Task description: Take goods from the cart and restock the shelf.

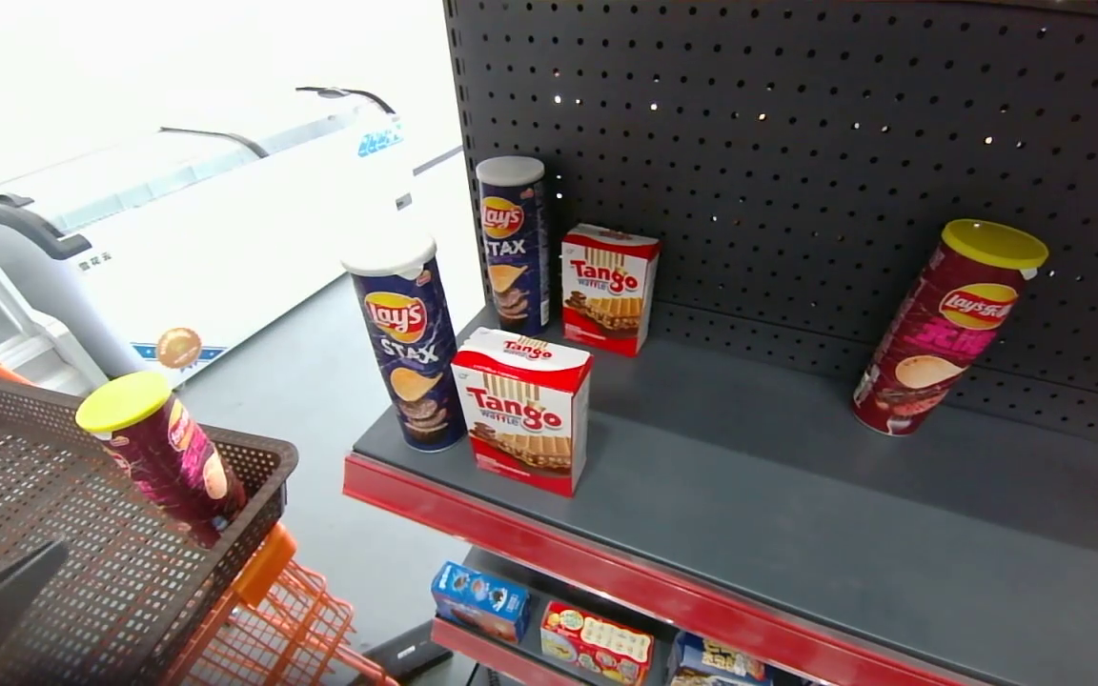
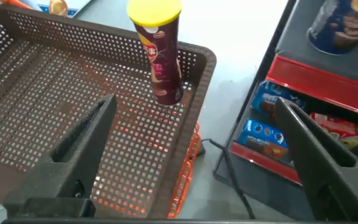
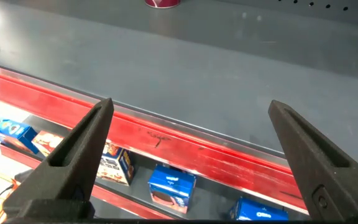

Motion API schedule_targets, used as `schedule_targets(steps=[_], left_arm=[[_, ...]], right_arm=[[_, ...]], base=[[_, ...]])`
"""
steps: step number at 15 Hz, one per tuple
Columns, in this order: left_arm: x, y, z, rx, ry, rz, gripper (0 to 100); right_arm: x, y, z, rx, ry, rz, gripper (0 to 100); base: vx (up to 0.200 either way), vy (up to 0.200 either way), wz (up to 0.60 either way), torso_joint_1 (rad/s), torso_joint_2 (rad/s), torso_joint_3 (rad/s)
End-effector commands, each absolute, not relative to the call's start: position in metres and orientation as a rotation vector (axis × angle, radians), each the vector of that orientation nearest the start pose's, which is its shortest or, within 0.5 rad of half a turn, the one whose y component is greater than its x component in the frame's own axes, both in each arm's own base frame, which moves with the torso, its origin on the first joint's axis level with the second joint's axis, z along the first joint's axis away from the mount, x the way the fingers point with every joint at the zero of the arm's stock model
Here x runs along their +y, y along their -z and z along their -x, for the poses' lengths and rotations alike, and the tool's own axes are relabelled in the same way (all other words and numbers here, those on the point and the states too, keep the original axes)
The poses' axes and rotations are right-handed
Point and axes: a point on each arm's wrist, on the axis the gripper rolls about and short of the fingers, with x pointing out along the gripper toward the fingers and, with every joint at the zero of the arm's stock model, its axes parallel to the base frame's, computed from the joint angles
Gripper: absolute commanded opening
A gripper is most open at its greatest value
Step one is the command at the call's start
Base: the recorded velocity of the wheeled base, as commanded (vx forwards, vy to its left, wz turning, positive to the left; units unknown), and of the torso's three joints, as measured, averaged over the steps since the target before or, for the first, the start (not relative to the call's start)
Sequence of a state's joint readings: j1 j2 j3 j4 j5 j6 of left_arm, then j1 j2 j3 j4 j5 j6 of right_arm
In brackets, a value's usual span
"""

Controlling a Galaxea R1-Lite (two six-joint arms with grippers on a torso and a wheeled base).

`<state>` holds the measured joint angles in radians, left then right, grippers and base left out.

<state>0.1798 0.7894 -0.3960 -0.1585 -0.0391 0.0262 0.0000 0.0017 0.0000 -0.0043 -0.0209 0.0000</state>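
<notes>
Chip can point(image 1: 163, 448) standing in cart basket point(image 1: 34, 457), by its rim. Left claw point(image 2: 194, 104) spread wide, empty, above basket. Right claw point(image 3: 191, 107) spread wide, empty, over shelf point(image 3: 229, 56) edge.

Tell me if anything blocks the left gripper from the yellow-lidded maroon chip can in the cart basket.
Nothing visible does. The open left gripper hangs above the brown perforated basket. The yellow-lidded maroon chip can stands alone near the basket's rim, with only bare mesh between it and the gripper.
</notes>
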Motion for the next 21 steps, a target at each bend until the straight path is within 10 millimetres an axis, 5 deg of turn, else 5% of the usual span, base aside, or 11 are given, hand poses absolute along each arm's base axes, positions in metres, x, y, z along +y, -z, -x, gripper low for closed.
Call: schedule_targets(steps=[1,13,21], left_arm=[[0.033,-0.163,-0.138,0.43,-0.2,0.012,100],[0.065,-0.103,-0.237,0.452,-0.227,0.023,100],[0.077,-0.092,-0.28,0.345,-0.237,0.015,100]], right_arm=[[0.0,-0.076,0.023,-0.002,0.02,0.0,100],[0.0,-0.076,0.023,-0.002,0.021,0.0,100],[0.0,-0.076,0.023,-0.002,0.021,0.0,100]], base=[[0.0,0.0,0.0,0.0,0.0,0.0],[0.0,0.0,0.0,0.0,0.0,0.0],[0.0,0.0,0.0,0.0,0.0,0.0]])
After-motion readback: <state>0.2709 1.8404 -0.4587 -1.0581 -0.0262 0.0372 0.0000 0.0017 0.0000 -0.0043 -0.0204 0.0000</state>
